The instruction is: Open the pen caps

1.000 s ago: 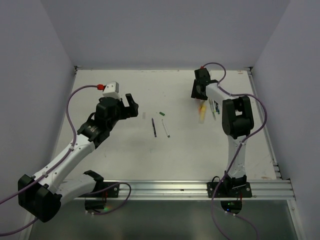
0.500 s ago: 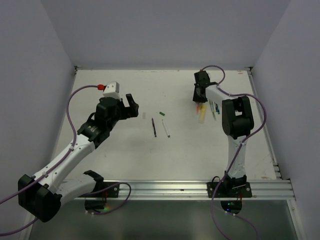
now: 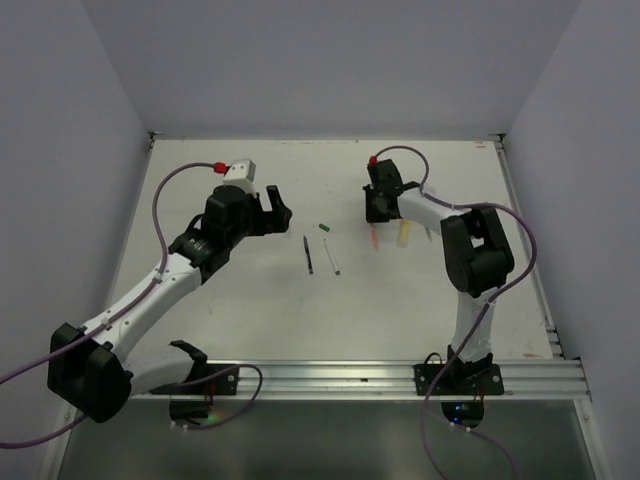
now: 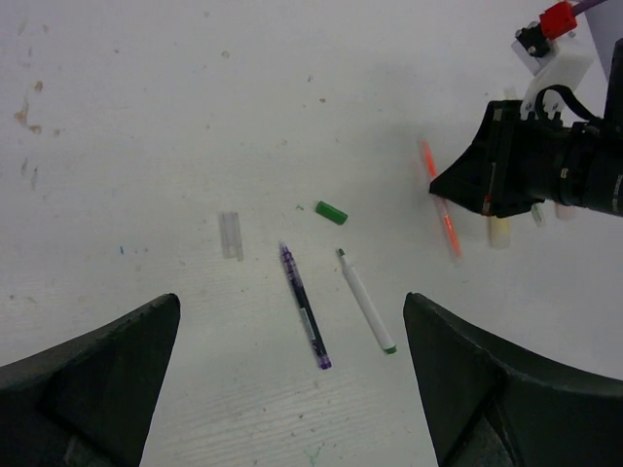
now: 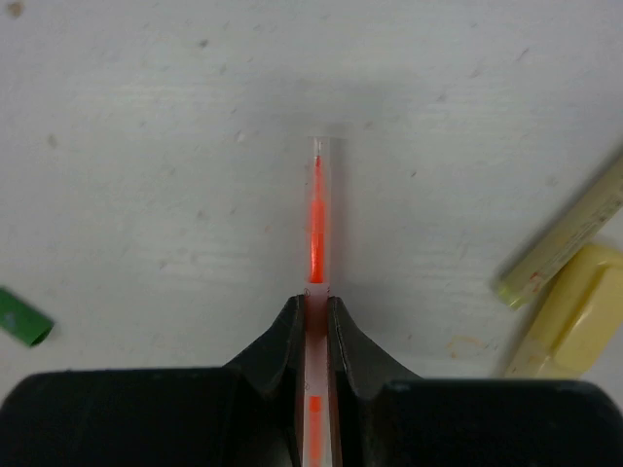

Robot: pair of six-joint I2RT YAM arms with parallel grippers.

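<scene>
Pen in hand: the thin orange-red pen with a clear plastic barrel [image 5: 317, 209] juts straight ahead of your right gripper [image 5: 311, 304], jaws pinched nearly shut on it. Your left gripper [image 4: 290, 304] gapes wide, empty; next, probably, close it on the free end to pull the cap.

We see bright, even light from above, soft grey shadows on our white worktop [image 3: 260, 310], the orange pen [image 4: 440, 199] smeared with blur
</scene>
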